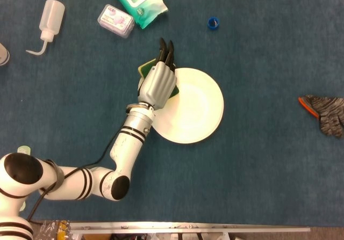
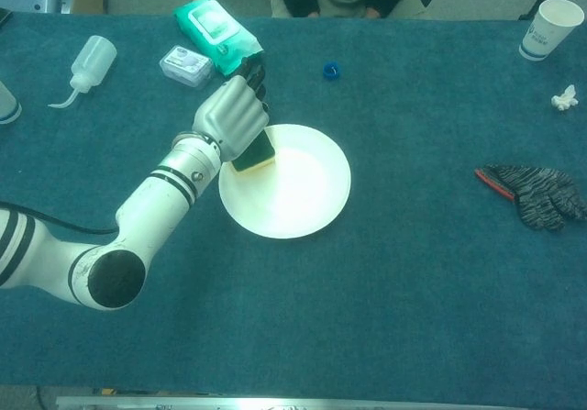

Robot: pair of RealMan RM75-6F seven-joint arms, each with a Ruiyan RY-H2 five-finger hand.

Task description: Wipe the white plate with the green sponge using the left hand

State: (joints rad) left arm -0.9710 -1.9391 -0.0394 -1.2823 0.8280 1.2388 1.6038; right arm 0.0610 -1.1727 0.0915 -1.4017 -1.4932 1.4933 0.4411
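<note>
The white plate (image 1: 192, 108) sits on the blue cloth of the table (image 1: 258, 186), and everything else is easiest placed from it. The left hand (image 1: 157, 84) lies over the plate's upper-left rim, fingers curled around the green sponge (image 2: 254, 152), which it grips and presses onto that edge. From overhead a corner of the sponge pokes out past the plate's rim on the far-left side; from the chest view its green top and yellow underside show beneath the knuckles, resting on the plate. The dark fingertips (image 1: 165, 52) point away from the plate, toward the far side of the table.

Beyond the plate, up and to the left, lies a green pack of wipes (image 1: 135, 1), with a small clear box (image 1: 115, 20) just beside it. Further left still is a squeeze bottle (image 1: 47, 22) on its side. A blue cap (image 1: 213, 22) sits above the plate, slightly right. Well off to the plate's right lies a grey glove (image 1: 325, 113) with an orange edge. In the far right corner stand a paper cup (image 2: 553, 27) and a crumpled white scrap (image 2: 565, 98) near it.

The right hand shows in neither view.
</note>
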